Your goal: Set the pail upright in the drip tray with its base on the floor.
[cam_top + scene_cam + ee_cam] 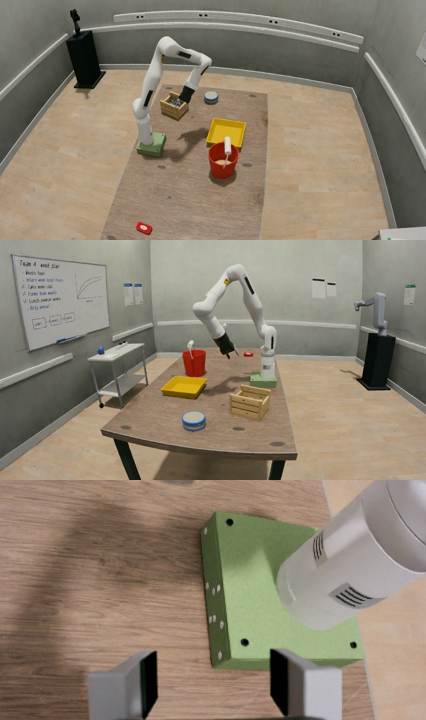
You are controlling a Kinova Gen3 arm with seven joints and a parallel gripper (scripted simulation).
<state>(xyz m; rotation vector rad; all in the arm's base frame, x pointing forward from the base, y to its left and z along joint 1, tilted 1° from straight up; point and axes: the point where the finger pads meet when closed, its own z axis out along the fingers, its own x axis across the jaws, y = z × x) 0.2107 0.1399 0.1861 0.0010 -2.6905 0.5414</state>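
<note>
A red pail (222,161) (194,362) stands upright on the table, with a white-grip handle raised over its rim and a pale filling inside. A yellow drip tray (221,139) (172,392) lies empty right beside it, apart from it. My gripper (177,104) (232,354) (213,673) is open and empty. It hangs well above the table, away from both pail and tray, and looks down at the arm's green base (250,605) (152,146) (262,381). Neither pail nor tray shows in the wrist view.
A wooden crate (173,108) (249,401) stands near the arm's base. A blue-rimmed round tin (211,96) (193,420) sits at one table end, a small red box (143,228) (248,354) at the other. A trolley (117,357) stands beside the table.
</note>
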